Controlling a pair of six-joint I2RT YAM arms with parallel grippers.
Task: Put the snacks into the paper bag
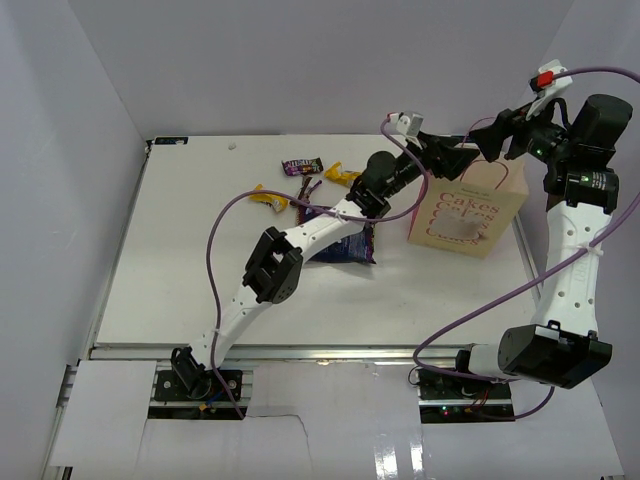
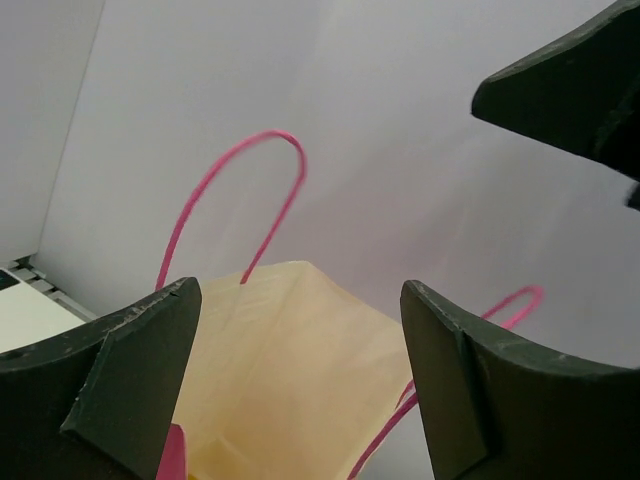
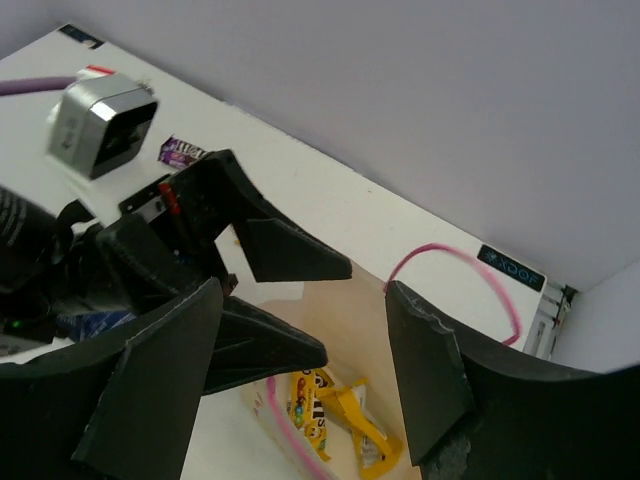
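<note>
The paper bag (image 1: pixel 466 214) stands upright at the right of the table, with pink "Cakes" lettering on its front. My left gripper (image 1: pixel 468 157) hangs open over its mouth, and in the left wrist view (image 2: pixel 300 385) the bag's cream inside (image 2: pixel 290 370) and pink handles show between the jaws. My right gripper (image 1: pixel 488 138) is also open above the bag, holding nothing (image 3: pixel 300 370). Two yellow packets (image 3: pixel 335 405) lie on the bag's floor. On the table lie a dark-blue crinkly bag (image 1: pixel 342 246), two yellow packets (image 1: pixel 343 175) (image 1: pixel 268 200) and a purple-brown candy bar (image 1: pixel 301 166).
The left arm (image 1: pixel 300 235) stretches across the blue bag towards the paper bag. Pink loop handles (image 2: pixel 240 190) (image 3: pixel 470 275) stand up from the bag's rim. A purple cable (image 1: pixel 225 220) arcs over the table. White walls close the back and left sides.
</note>
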